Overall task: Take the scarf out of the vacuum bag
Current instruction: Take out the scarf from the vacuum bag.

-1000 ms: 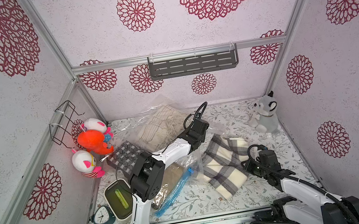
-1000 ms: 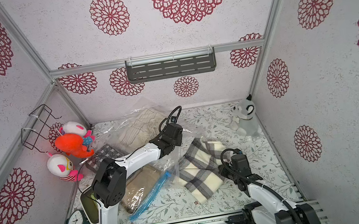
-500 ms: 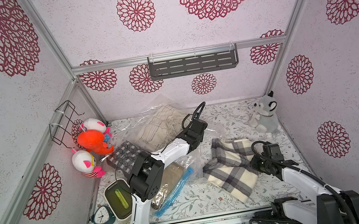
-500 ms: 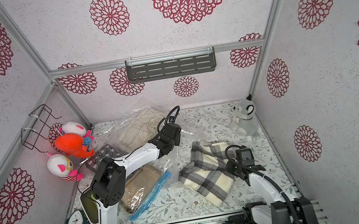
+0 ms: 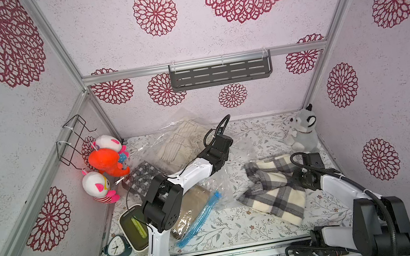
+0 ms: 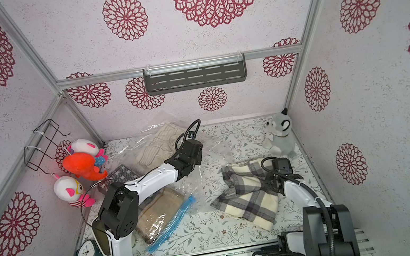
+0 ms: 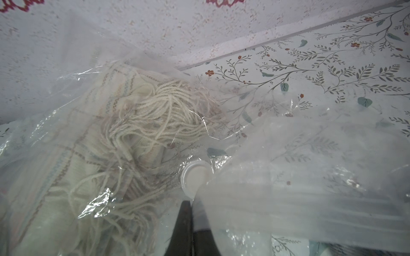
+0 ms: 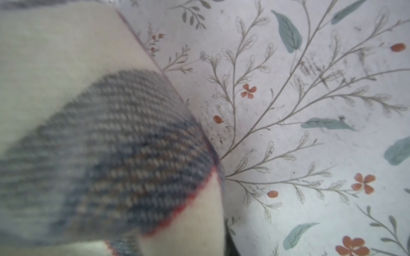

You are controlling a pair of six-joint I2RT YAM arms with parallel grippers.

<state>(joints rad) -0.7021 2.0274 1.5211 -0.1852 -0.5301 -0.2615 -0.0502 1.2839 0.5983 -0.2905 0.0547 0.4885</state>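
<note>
Currently, item one on your list: the plaid scarf (image 5: 275, 192), cream with grey checks, lies crumpled on the floral table cover (image 5: 242, 231) on the right arm's side. It is outside the vacuum bag (image 5: 222, 184), with one corner just beside the bag's loose film; whether they touch there you cannot tell. Handling, as a judgement: light, soft and limp, too floppy to be pushed. It will drape, bunch and drag whatever part you leave unlifted, though the woven face should give the pads good bite. Take it by a bunched edge or fold, several layers together, not by one loose corner. Item two: right gripper (image 5: 297, 178), fingers clamped on the scarf's edge nearest that arm; the right wrist view is half filled by the plaid scarf (image 8: 111, 144), blurred and close to the lens. Item three: left gripper (image 7: 192, 218), fingers together on a fold of the bag's clear film beside its white valve cap (image 7: 195, 175), holding the film up. Item four, not yours to touch: a cream fringed scarf (image 5: 181, 143) in a second clear bag at the back, and a flat sealed bag (image 5: 198, 216) with a blue zip strip near the left arm's base. Change against a second ago: the scarf then lay close by the left arm at the bag's mouth; it has since been drawn toward the right wall, the right gripper travelling with it, while the left arm has barely shifted.
</note>
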